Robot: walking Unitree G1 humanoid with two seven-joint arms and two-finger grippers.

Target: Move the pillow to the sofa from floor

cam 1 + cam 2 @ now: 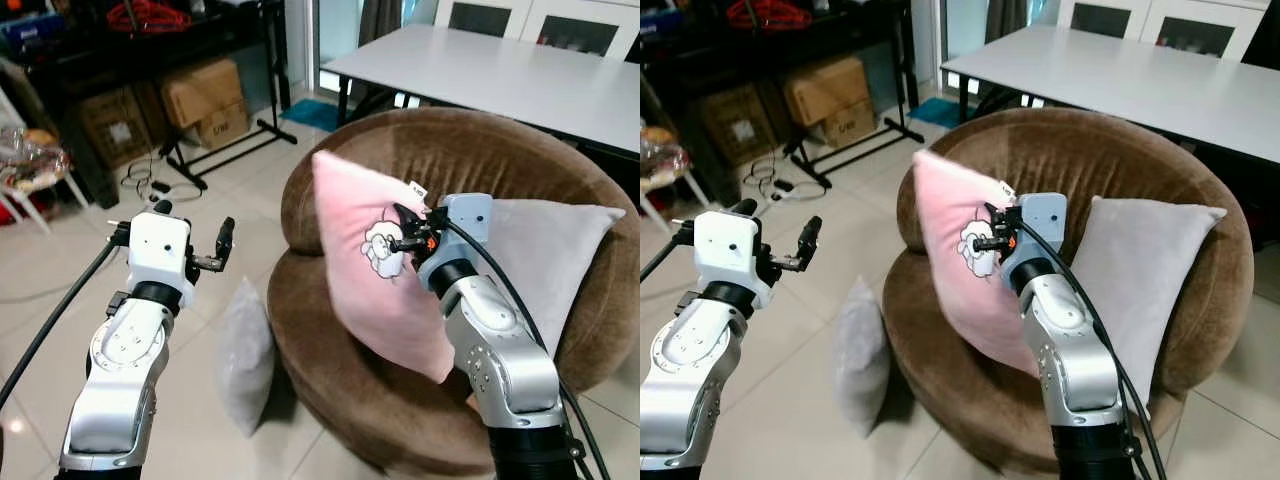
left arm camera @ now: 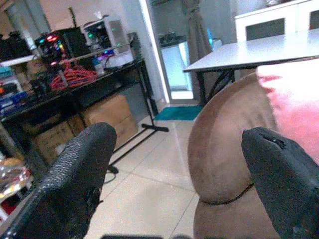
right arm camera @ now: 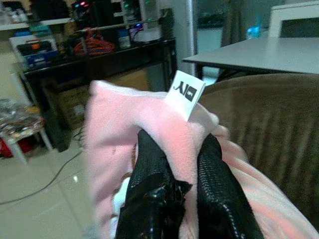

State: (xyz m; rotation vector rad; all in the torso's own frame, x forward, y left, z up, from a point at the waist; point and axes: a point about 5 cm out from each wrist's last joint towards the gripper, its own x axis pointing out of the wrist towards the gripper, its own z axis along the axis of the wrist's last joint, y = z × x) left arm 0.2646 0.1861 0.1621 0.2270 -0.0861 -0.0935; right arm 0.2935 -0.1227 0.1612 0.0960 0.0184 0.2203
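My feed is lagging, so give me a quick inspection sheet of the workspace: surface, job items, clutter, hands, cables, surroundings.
Surface: round brown sofa on a pale tiled floor.
Job's things: pink pillow held up over the seat; grey pillow on the floor, leaning against the sofa base; another grey cushion against the backrest.
Clutter: cardboard boxes under a black rack.
Hands: right hand shut on the pink pillow's top edge beside its tag; left hand open, holding nothing, raised over the floor.
Cables: black cables along both arms; loose cords on the floor by the rack.
Surroundings: white table behind the sofa.
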